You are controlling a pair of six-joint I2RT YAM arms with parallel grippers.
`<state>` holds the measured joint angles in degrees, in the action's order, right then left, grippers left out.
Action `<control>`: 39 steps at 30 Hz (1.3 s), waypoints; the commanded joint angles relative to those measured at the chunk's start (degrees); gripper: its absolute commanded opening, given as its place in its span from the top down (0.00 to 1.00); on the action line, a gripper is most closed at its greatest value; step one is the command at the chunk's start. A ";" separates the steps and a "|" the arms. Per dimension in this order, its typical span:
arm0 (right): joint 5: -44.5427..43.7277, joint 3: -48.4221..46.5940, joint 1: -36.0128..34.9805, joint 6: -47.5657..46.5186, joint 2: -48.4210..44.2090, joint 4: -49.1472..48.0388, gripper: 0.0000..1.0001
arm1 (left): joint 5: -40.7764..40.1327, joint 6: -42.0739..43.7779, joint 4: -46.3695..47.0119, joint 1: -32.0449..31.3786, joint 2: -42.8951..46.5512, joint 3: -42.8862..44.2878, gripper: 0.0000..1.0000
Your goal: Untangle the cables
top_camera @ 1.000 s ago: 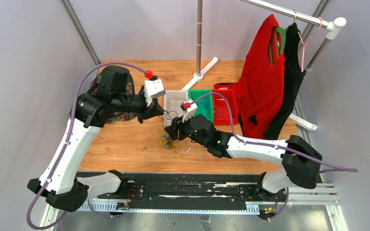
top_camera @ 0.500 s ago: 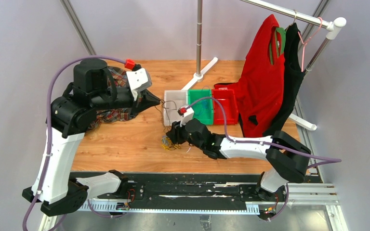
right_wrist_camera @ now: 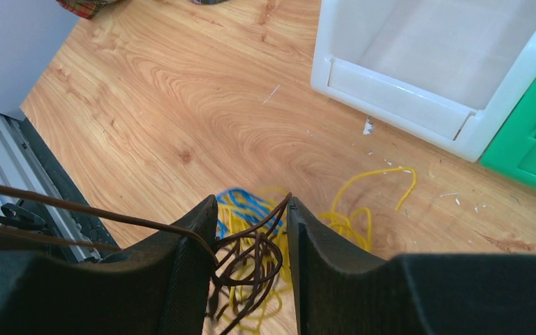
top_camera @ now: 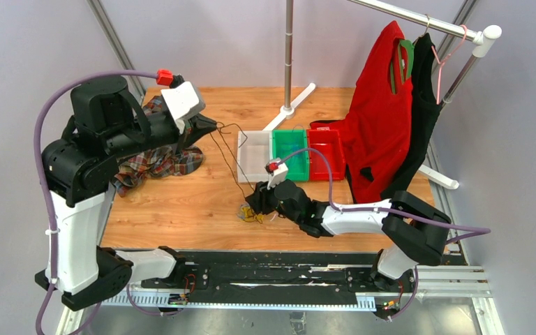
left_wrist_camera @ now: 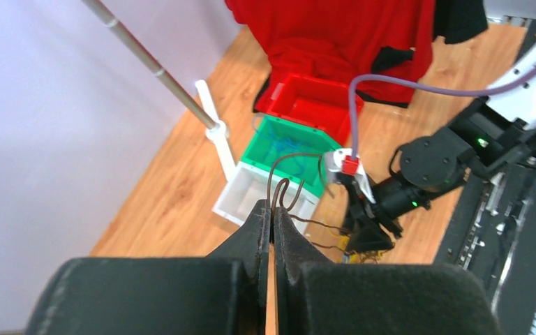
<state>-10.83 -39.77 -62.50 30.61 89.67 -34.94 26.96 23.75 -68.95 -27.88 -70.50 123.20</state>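
Observation:
The cables [top_camera: 251,213] lie as a small yellow, blue and dark tangle on the wooden table, near its front. In the right wrist view I see yellow loops [right_wrist_camera: 363,188], blue strands [right_wrist_camera: 241,206] and dark loops [right_wrist_camera: 251,258]. My right gripper [top_camera: 255,204] [right_wrist_camera: 248,220] sits low over the tangle, its jaws partly closed with the dark loops pinched between them. My left gripper [top_camera: 213,127] [left_wrist_camera: 272,207] is raised to the back left and is shut on a dark cable [top_camera: 225,155] [left_wrist_camera: 283,185]. That cable stretches down to the tangle.
White [top_camera: 255,150], green [top_camera: 289,150] and red [top_camera: 326,150] bins stand in a row behind the tangle. A plaid cloth [top_camera: 153,160] lies at the left. Red [top_camera: 380,132] and black garments hang on a rack at the right, with a pole base [top_camera: 287,108] behind the bins.

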 commanded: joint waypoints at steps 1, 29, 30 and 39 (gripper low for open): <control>-2.35 3.21 -1.20 0.47 0.89 6.23 0.59 | -5.15 2.89 10.12 0.14 -0.43 7.73 1.00; -4.09 6.16 -1.92 -1.47 -4.24 10.03 0.61 | -32.35 11.15 54.29 0.19 5.27 -2.54 1.00; -4.17 6.52 -1.88 -1.44 -4.47 10.06 0.62 | -32.98 11.45 55.78 0.19 5.15 -2.38 1.00; -5.70 8.44 -1.92 -1.68 -6.58 11.63 0.67 | -38.74 17.13 73.26 0.19 2.42 2.87 1.00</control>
<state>-14.00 -32.64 -63.68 29.89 84.90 -25.06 -6.26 36.29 -10.52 -27.86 -66.57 121.45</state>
